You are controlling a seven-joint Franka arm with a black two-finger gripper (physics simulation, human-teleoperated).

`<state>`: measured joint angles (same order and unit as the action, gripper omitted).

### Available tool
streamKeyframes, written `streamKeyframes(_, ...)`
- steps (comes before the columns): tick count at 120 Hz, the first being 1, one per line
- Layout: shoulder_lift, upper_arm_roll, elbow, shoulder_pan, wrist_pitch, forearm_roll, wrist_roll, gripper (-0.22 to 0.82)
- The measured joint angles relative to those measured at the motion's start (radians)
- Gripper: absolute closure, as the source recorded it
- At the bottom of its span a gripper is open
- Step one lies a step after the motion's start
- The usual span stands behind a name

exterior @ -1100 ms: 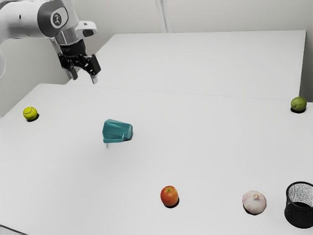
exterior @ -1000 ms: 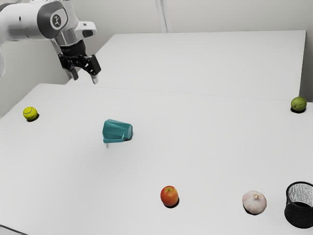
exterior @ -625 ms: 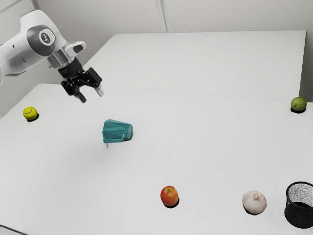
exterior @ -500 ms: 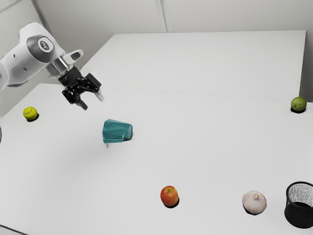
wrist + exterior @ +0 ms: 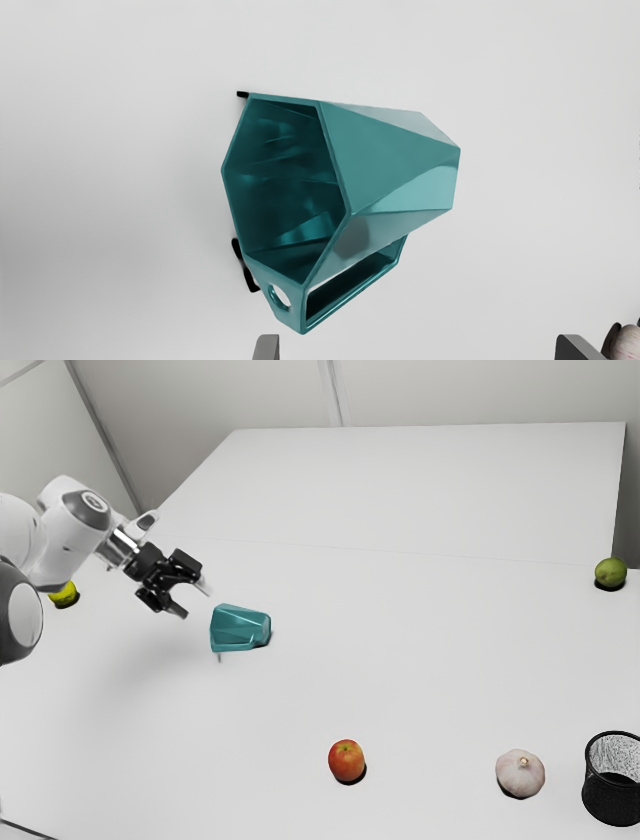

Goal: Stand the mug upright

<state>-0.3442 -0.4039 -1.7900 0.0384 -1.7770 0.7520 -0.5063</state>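
White tabletop [image 5: 450,660] is occupied, left of the exterior view's center, by a teal mug [image 5: 240,628] lying on its side, while a black gripper [image 5: 194,601], spread wide and empty, is held near it toward the frame's left edge.

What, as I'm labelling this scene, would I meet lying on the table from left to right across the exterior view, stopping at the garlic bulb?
Yellow ball → teal mug on its side → red-orange apple → garlic bulb.
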Motion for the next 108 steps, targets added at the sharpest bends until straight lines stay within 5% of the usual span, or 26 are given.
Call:
streamKeyframes(48,-0.151,0.004,0.075,0.003,-0.029,0.174,-0.163,0.0)
streamKeyframes(78,-0.152,0.023,0.03,-0.002,-0.031,0.228,-0.222,0.01)
streamKeyframes(108,-0.129,0.025,0.005,-0.003,-0.026,0.25,-0.252,0.33)
